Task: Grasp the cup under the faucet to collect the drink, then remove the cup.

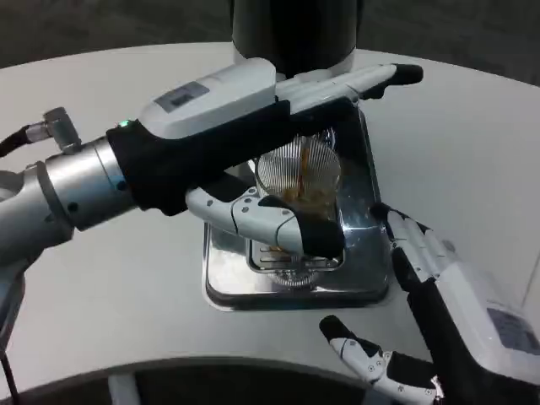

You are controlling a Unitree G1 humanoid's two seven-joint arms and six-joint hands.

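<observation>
The clear ribbed plastic cup [299, 173] stands upright a little above the centre of the frame, on the grille of a shiny steel drip tray [371, 278], with brown drink pooled in its lower part and a thin brown stream falling into it. Its long axis is vertical, so the lift that removes it should go straight up or out toward the lower edge of the frame, with the cup kept level.

The left hand [270, 215] is the nearer one, and it is above the cup. Its forearm comes in from the left edge, its white back lies above the cup, one long finger reaches past it toward the upper right, and its open thumb passes over the cup in the view. The cup stands below this open hand, just right of the palm. By my reading the hand does not hold it.

Directly above the cup, at the top centre, stands the dark cylindrical drink dispenser [295, 29]; its faucet is hidden behind the hand.

The right hand [413, 295] lies at the lower right, apart from the cup and just beside the tray's right rim, fingers spread and holding nothing.

All rests on a white round table [101, 295].
</observation>
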